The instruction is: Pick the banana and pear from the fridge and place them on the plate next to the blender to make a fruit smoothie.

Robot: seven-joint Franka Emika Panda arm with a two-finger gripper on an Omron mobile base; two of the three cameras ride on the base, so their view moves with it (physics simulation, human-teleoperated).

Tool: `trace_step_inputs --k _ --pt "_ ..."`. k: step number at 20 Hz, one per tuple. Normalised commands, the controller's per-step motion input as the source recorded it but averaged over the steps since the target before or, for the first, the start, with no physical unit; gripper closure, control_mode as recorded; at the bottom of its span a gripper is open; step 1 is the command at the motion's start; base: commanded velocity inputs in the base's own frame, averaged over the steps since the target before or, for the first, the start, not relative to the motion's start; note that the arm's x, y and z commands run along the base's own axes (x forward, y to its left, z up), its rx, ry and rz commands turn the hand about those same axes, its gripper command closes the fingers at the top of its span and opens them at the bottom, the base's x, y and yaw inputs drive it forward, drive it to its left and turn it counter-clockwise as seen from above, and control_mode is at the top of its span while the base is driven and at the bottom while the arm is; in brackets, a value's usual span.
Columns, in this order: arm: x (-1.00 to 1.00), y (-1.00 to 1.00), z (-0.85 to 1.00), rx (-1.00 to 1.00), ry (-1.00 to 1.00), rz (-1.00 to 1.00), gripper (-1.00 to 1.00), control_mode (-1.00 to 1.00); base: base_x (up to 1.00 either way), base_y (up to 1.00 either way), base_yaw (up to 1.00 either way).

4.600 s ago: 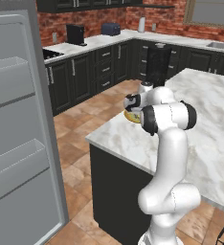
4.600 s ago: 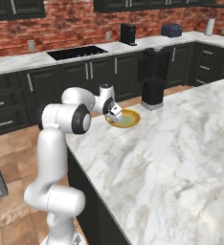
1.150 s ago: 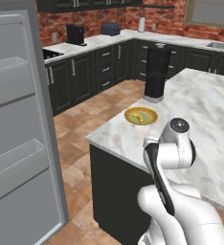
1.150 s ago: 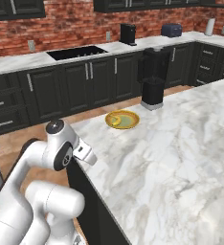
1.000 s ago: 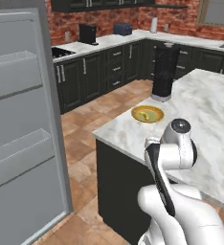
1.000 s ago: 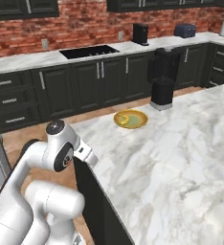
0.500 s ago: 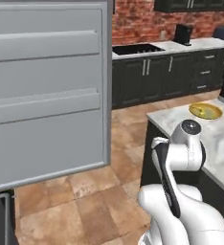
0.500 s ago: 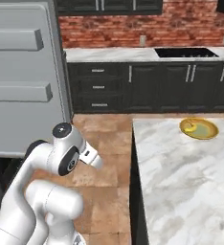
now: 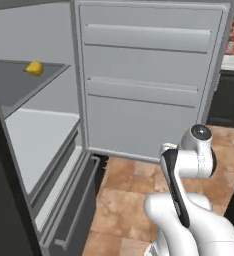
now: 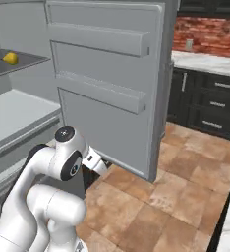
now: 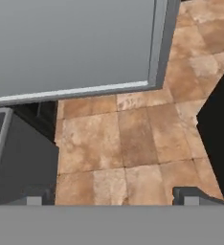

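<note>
Now that my base has swung from the island to the open fridge (image 9: 149, 90), gripper (image 11: 111, 194) spread and empty, pear (image 9: 34, 68) is next.

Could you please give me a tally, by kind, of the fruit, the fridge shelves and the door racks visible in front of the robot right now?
Yellow fruit: 1, rounded, probably the pear, on the upper shelf
Interior fridge shelves: 2, upper and lower shelf
Door racks: 2, upper rack and lower rack
Total: 5
</note>
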Motion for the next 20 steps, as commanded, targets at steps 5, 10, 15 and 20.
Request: trace_step_inputs --k 5,10,15,20 --pt "0.00 0.00 0.00 0.00 0.00 0.00 -1.00 1.00 0.19 0.53 0.76" --pt "0.00 0.00 0.00 0.00 0.00 0.00 -1.00 1.00 0.96 0.14 0.55" --pt "0.00 0.00 0.00 0.00 0.00 0.00 -1.00 1.00 0.76 -0.28 0.50" --pt "0.00 0.00 0.00 0.00 0.00 0.00 -1.00 1.00 0.17 -0.55 0.46"
